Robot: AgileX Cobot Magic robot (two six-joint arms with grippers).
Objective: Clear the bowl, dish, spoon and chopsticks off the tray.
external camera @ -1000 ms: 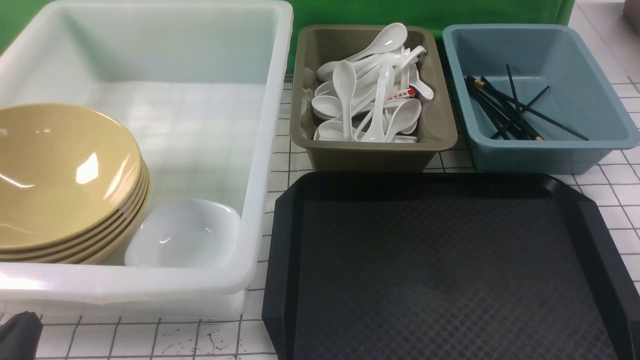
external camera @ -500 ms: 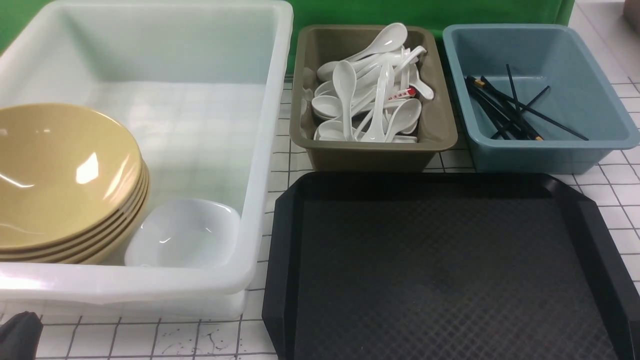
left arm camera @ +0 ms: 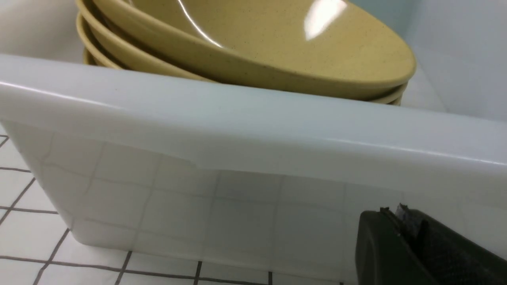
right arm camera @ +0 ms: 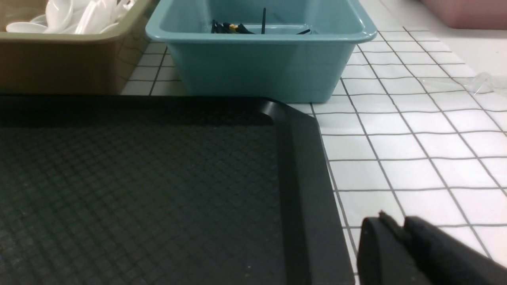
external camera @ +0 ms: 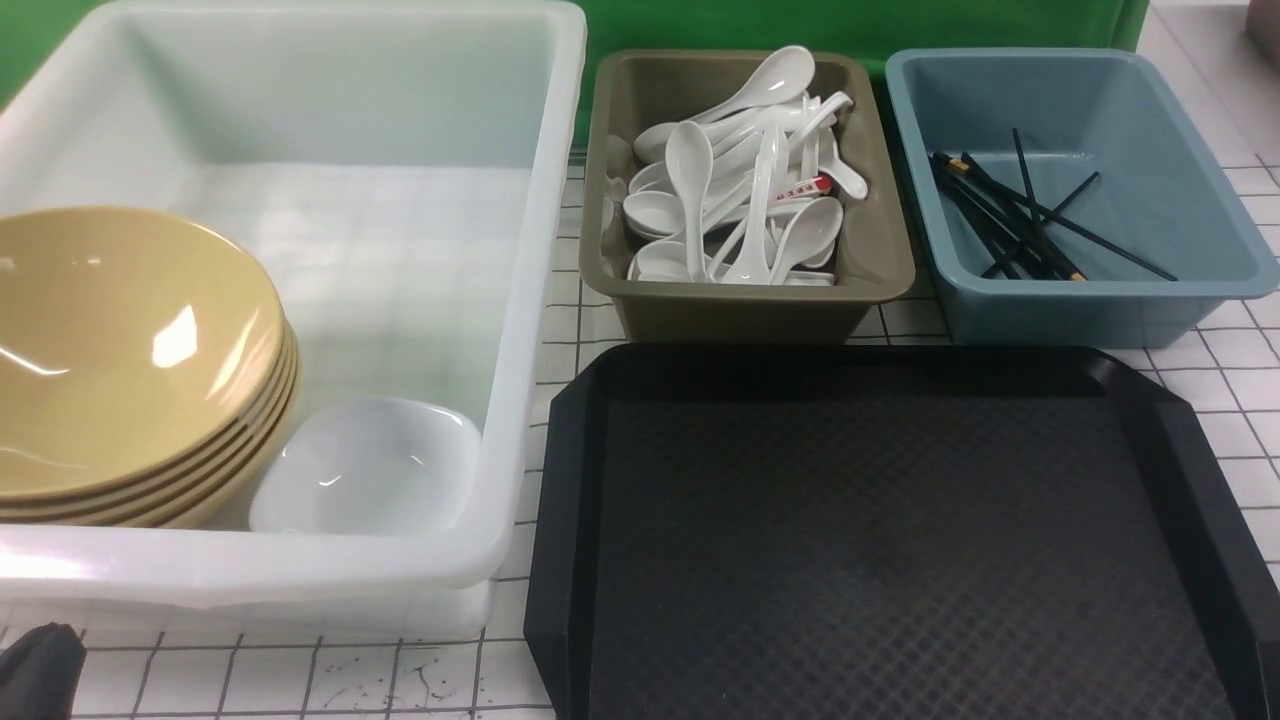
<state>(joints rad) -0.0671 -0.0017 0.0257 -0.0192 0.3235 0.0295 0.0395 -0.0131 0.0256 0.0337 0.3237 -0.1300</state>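
By tub (left arm camera: 237,130): left gripper (left arm camera: 400,217) closed, holds nothing

White gridded tabletop (external camera: 1230,400), green backdrop (external camera: 850,25), bright overhead glare

Free room / obstacles, as we see it:
- tray (external camera: 880,380): textured floor bare rim to rim; open approach from above.
- translucent tub (external camera: 520,300), bench's left side: stacked yellow bowls (external camera: 120,340) fill near-left corner, white dish (external camera: 365,465) just beside them at near wall; far half free.
- olive bin (external camera: 880,280), far edge, centre: piled w/ spoons (external camera: 735,190); little room inside.
- blue bin (external camera: 1150,290), far right: chopsticks (external camera: 1010,215) on left part of floor; right part free.
- narrow gaps btwn containers; bare bench right of tray.
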